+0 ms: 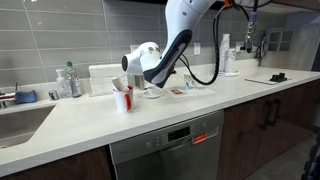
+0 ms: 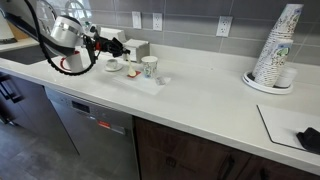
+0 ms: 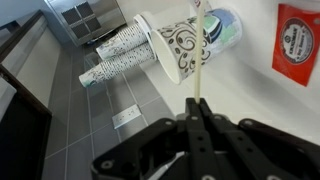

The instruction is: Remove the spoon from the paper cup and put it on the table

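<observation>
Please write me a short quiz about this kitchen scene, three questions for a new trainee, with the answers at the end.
1. True or false: in the wrist view, the gripper is shut on the spoon.
2. In an exterior view, what stands on the table far from the arm, near the other end? A) a stack of cups B) a kettle C) a toaster
3. Fill in the missing word: the paper cup is not lying on its side; it stands ____ on the table.

Key: 1 true; 2 A; 3 upright.
</observation>
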